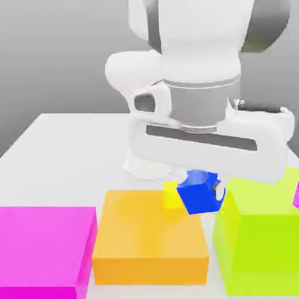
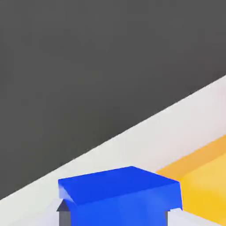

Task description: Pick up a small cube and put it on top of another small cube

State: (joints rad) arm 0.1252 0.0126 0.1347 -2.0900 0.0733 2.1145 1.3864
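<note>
My gripper [image 1: 200, 194] is shut on the small deep-blue cube [image 1: 198, 197], which hangs tilted just under the white hand. In the exterior view the cube is over the far right corner of the big orange block [image 1: 149, 239], close beside a small yellow cube [image 1: 170, 196] resting on that block. Whether the two small cubes touch I cannot tell. In the hand view the blue cube [image 2: 119, 194] sits between the two grey fingertips [image 2: 64, 212], with the orange block [image 2: 207, 185] beyond it.
A big magenta block [image 1: 44, 248] stands at the exterior view's left and a tall lime block [image 1: 263, 239] at its right, close to the held cube. A magenta sliver [image 1: 296, 195] shows at the right edge. The white table [image 1: 70, 152] stretches behind.
</note>
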